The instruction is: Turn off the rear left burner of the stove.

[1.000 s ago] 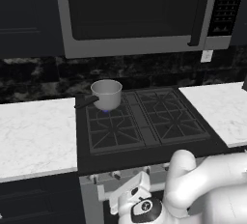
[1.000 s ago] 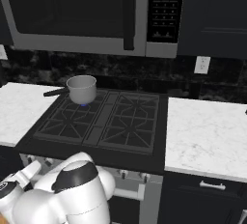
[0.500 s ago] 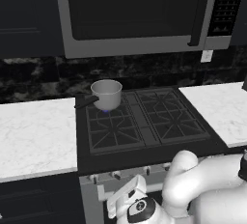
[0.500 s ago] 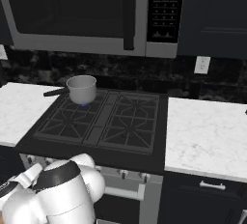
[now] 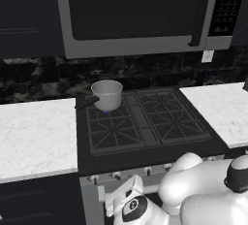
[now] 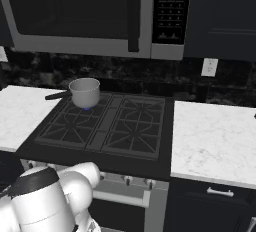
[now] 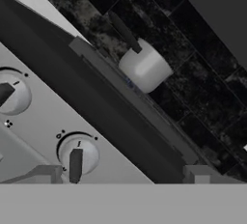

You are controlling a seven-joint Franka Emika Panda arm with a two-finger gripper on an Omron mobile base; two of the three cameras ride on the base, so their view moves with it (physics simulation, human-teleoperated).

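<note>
a black stove [image 5: 145, 144] sits between two white marble counters [image 5: 34, 132], under a large microwave [image 5: 140, 13]. at the stove's back left, the rear left burner [image 5: 105, 111] shows a small blue flame beneath a silver saucepan [image 5: 106, 94]. the gripper [image 7: 120, 175] hovers near the stove's silver front, jaws apart and empty, beside a knob [image 7: 77, 155].

Flanking base cameras, stove [image 5: 145, 149] shared.
</note>
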